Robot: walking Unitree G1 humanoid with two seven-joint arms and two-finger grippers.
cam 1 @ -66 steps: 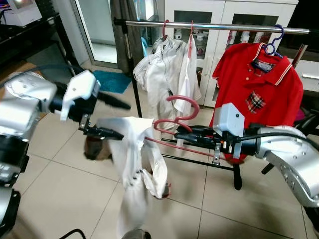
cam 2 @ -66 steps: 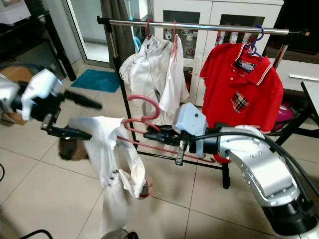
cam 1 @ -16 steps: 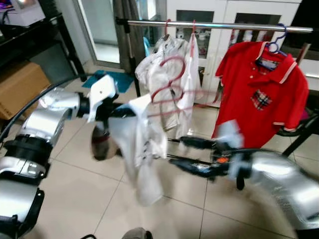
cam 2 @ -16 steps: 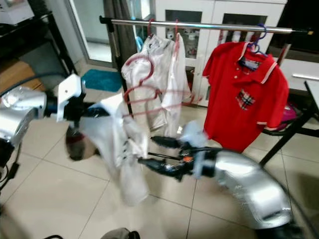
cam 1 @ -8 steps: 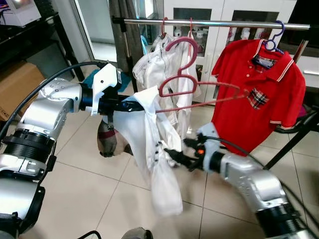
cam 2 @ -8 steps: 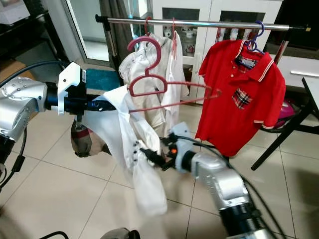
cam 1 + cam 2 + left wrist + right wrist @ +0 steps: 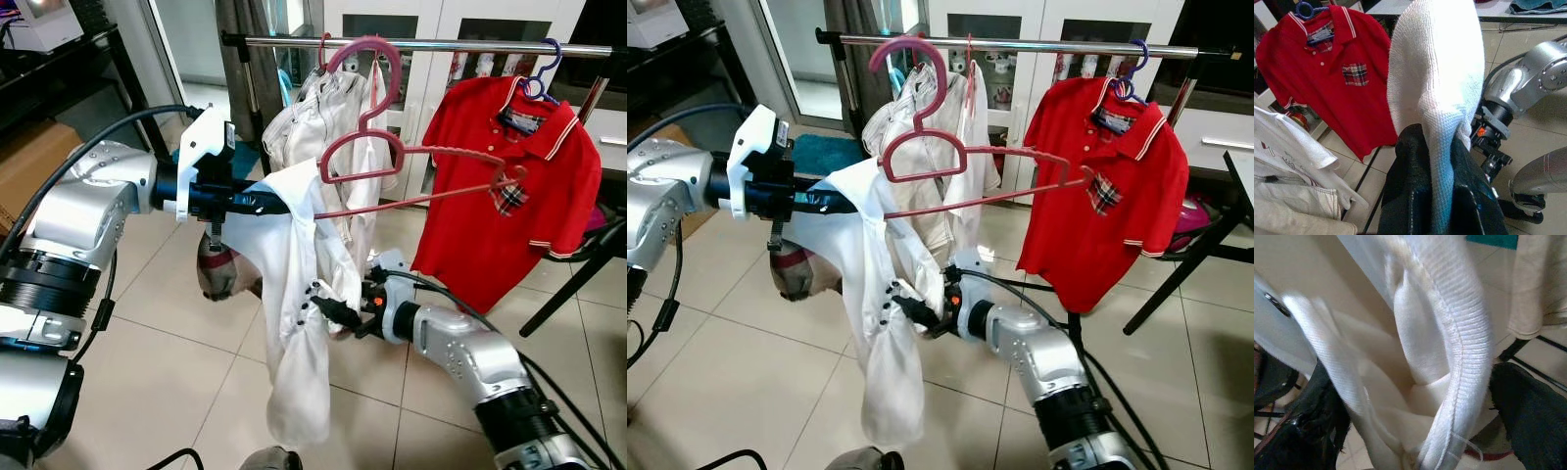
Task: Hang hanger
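Observation:
A pink hanger (image 7: 361,149) carries a white shirt (image 7: 299,294) by one shoulder. Its hook (image 7: 364,47) is up at the height of the metal rail (image 7: 460,44); I cannot tell whether it rests on it. My left gripper (image 7: 272,204) is shut on the shirt's shoulder at the hanger's left end, and the left wrist view shows white knit pinched in the gripper (image 7: 1437,143). My right gripper (image 7: 321,308) is low, at the shirt's button edge. In the right wrist view its fingers (image 7: 1533,416) stand wide apart with loose cloth (image 7: 1440,352) between them.
On the rail hang pale garments (image 7: 309,122) on the left and a red polo shirt (image 7: 509,186) on a blue hanger on the right. White cabinets (image 7: 431,24) stand behind. A cardboard box (image 7: 29,162) sits at the left. The floor is tiled.
My left gripper has lifted the hanger, so its hook has risen from below the rail to rail height. The right gripper has moved in against the shirt's button edge.

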